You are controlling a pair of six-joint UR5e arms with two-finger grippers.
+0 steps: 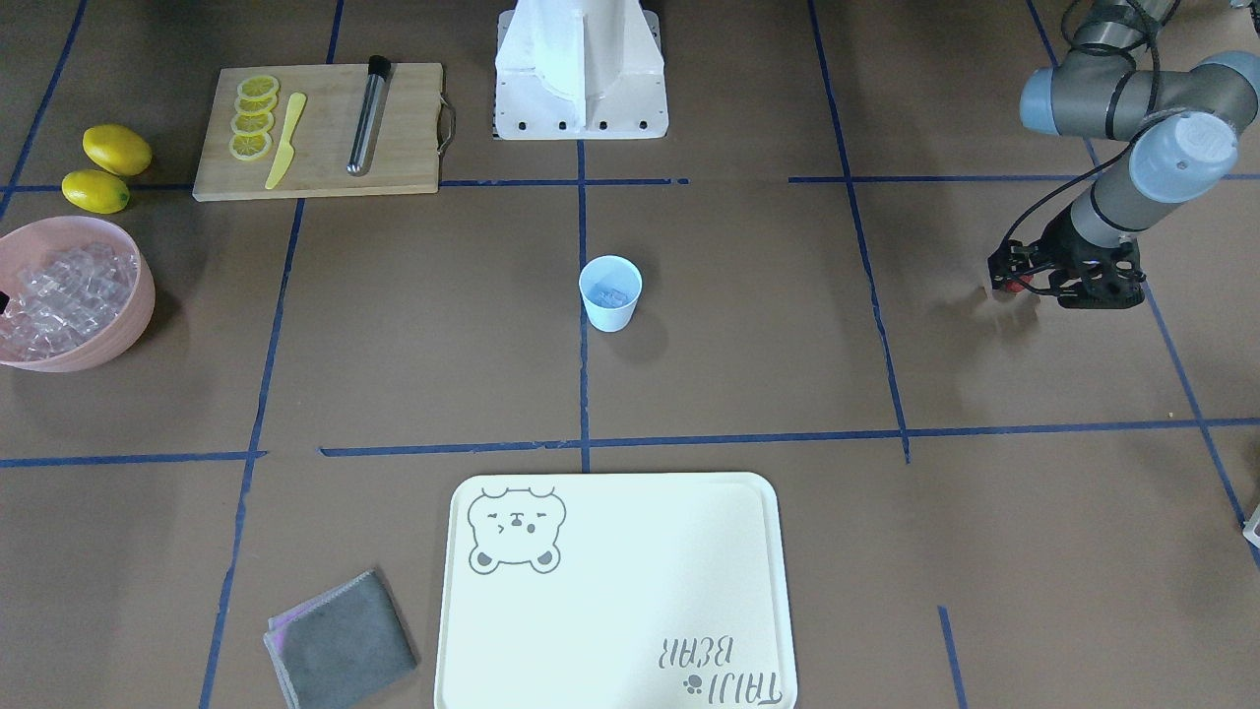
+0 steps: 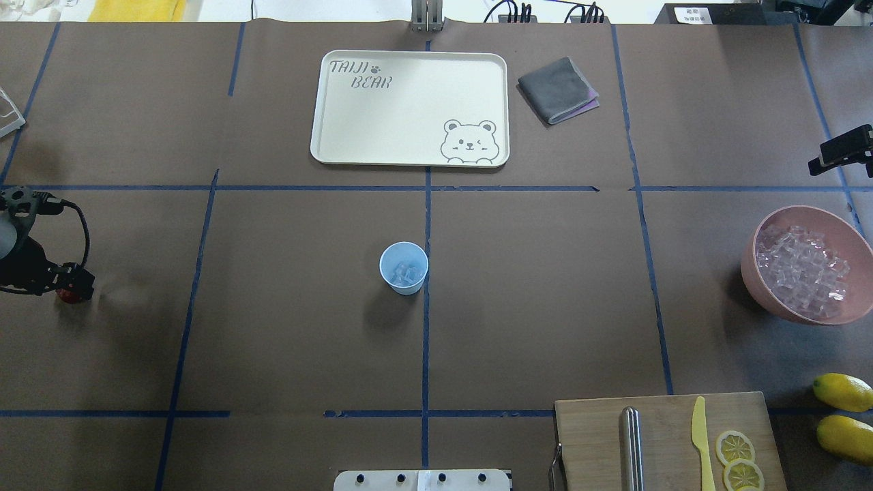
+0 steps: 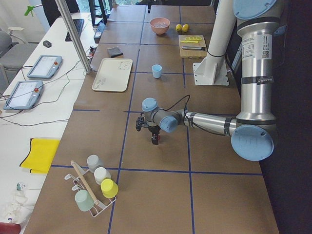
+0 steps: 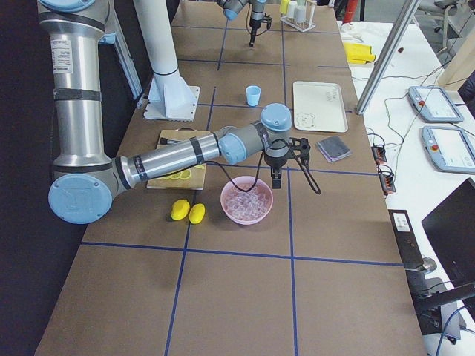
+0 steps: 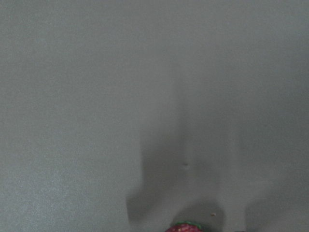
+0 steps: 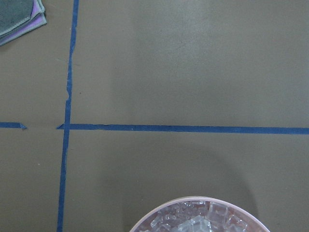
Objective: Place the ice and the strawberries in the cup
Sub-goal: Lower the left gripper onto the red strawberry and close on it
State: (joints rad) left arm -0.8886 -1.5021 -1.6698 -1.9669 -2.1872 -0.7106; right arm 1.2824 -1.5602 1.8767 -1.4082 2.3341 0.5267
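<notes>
The pale-blue cup [image 2: 404, 267] stands upright at the table's middle, with a few clear ice cubes [image 2: 407, 273] inside; it also shows in the front view [image 1: 610, 292]. More ice [image 2: 801, 269] fills the pink bowl [image 2: 751, 276] at the right. My left gripper [image 2: 68, 290] is far to the left of the cup, still open but closing around the dark-red strawberry [image 2: 65, 295], low over the table. The berry shows at the bottom edge of the left wrist view [image 5: 186, 226]. My right gripper [image 2: 842, 151] hangs beyond the bowl at the view's right edge; I cannot tell its state.
A cream bear tray [image 2: 409, 108] and a folded grey cloth [image 2: 558, 88] lie at the far side. A wooden board [image 2: 668, 443] with lemon slices, a yellow knife and a metal tube sits near the robot's base. Two lemons [image 2: 844, 416] lie beside it.
</notes>
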